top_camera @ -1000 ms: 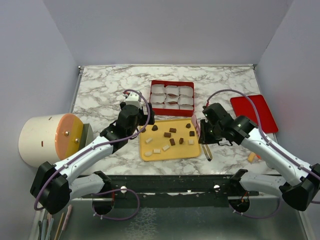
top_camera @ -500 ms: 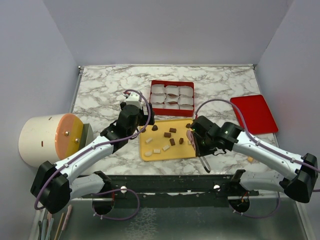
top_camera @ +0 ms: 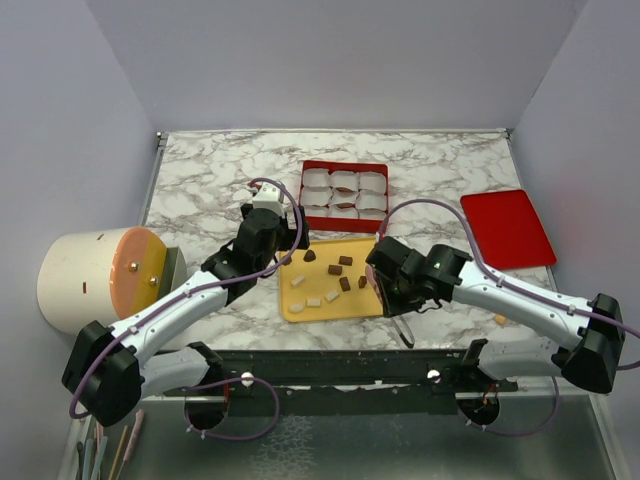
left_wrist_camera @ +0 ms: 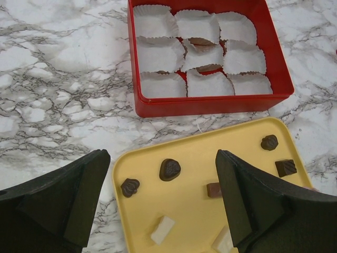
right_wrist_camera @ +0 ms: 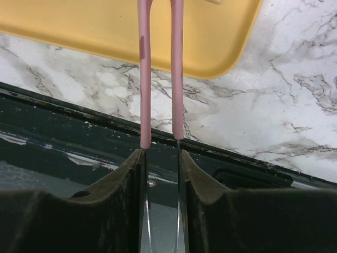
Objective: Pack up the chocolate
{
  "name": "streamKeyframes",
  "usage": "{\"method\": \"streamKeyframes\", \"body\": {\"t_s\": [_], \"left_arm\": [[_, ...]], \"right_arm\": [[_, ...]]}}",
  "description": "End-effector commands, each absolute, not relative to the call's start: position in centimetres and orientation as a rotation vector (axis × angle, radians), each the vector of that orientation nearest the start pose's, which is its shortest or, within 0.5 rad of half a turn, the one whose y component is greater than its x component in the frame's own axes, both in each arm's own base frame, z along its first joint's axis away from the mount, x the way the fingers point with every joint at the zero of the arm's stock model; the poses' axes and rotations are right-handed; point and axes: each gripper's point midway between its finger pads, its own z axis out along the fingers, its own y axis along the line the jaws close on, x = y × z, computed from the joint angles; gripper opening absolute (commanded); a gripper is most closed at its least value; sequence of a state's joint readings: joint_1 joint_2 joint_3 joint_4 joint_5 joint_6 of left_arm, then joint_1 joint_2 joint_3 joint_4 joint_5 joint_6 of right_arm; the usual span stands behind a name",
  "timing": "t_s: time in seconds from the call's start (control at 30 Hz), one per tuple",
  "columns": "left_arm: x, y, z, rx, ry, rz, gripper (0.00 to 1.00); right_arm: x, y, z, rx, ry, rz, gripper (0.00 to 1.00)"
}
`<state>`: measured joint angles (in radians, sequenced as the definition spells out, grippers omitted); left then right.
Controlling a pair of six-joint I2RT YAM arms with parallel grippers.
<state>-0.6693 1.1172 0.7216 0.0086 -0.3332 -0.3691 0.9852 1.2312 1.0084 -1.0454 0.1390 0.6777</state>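
Several brown chocolate pieces [top_camera: 345, 261] and white pieces [top_camera: 298, 282] lie on a yellow tray [top_camera: 318, 272]. The left wrist view shows a domed chocolate [left_wrist_camera: 170, 169], a second one [left_wrist_camera: 130, 187] and a blocky one [left_wrist_camera: 214, 190] on this tray [left_wrist_camera: 200, 158]. My left gripper [top_camera: 284, 258] is open and empty above the tray's left part, its jaws [left_wrist_camera: 163, 195] wide apart. My right gripper [top_camera: 393, 298] is shut on pink-tipped tongs [right_wrist_camera: 145, 79] whose tips reach over the tray's right edge [right_wrist_camera: 105, 26]. A red box [top_camera: 344, 165] of white paper cups [left_wrist_camera: 159, 52] stands behind the tray.
A red lid [top_camera: 507, 227] lies at the right. A cream cylinder with an orange face [top_camera: 95, 280] stands at the left edge. A small tan piece [top_camera: 503, 315] lies on the marble near the right arm. The black front frame [right_wrist_camera: 79, 137] runs under the right gripper.
My right arm has moved left with the tongs, from beside the tray to over its right edge. The left arm has not moved.
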Motion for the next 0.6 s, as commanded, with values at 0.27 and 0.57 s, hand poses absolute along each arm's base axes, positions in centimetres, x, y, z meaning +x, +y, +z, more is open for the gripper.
{"method": "streamKeyframes", "body": {"t_s": [0.27,0.57], "left_arm": [[31.63,-19.2,18.97,0.06,1.939,-0.348,0.9],[31.59,-19.24,18.78,0.061,1.943,-0.35,0.9]], "right_arm": [[12.31,20.0,12.29,-0.418,2.804,0.187,0.37],[12.25,20.25,12.02,-0.426,2.819,0.165,0.38]]}}
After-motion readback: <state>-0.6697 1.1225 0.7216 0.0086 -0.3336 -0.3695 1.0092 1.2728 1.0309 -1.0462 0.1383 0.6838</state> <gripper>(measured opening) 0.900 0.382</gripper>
